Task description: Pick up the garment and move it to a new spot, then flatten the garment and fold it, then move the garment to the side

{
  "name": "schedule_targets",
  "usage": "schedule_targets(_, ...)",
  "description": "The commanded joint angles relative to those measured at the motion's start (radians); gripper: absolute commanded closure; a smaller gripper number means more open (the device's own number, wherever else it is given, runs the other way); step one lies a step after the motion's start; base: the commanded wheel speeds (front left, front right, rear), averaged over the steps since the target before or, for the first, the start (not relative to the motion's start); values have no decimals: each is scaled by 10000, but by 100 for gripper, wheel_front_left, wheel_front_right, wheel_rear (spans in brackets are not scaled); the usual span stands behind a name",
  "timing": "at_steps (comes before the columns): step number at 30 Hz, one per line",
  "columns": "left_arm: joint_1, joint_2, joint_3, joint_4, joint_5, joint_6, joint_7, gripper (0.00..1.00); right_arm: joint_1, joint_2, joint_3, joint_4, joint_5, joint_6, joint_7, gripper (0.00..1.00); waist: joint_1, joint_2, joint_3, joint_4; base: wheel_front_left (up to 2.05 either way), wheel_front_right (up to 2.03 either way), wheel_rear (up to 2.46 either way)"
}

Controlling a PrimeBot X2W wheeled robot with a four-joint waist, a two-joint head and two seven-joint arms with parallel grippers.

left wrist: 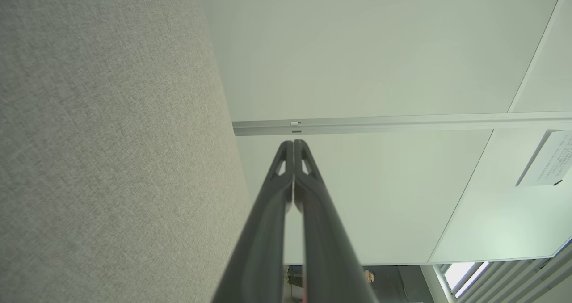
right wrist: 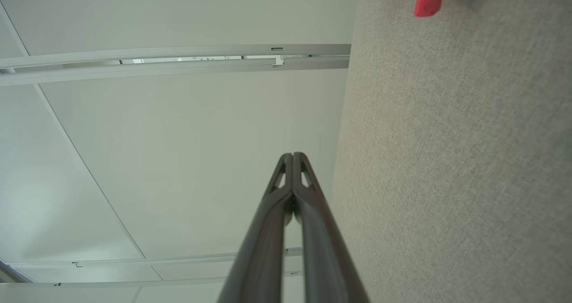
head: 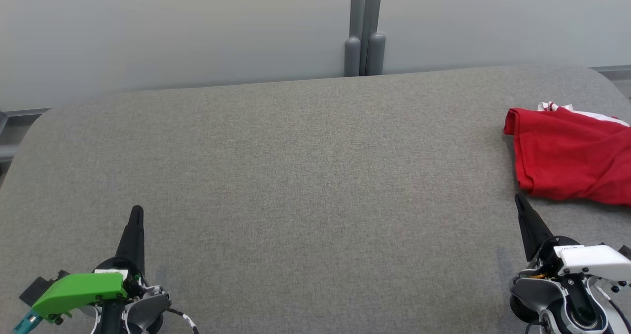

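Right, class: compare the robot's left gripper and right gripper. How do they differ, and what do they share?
The left gripper carries a green cover; the right gripper a white cover. The right gripper's tip lies close to the red garment; the left gripper sits far from it. Both are shut, holding nothing.

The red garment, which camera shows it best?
The head view: the red garment lies folded at the right of the grey fabric surface, cut by the picture's edge. The right wrist view catches a strip of it along its top edge; the left wrist view faces that surface and wall.
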Motion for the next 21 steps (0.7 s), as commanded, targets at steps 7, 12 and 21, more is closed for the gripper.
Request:
schedule_targets(7,-133,-5,21,-14,-20,-49,36,100,-98,-46,-12,-20,58,4,38,100,0,0,0,0,0,0,0)
schedule_targets(12,-133,-5,21,-14,-20,-49,36,100,-98,-46,-12,-20,58,4,38,100,0,0,0,0,0,0,0)
schedule_targets(21,-133,-5,20,-15,-20,-49,36,100,-98,-46,-11,-20,58,4,37,100,0,0,0,0,0,0,0)
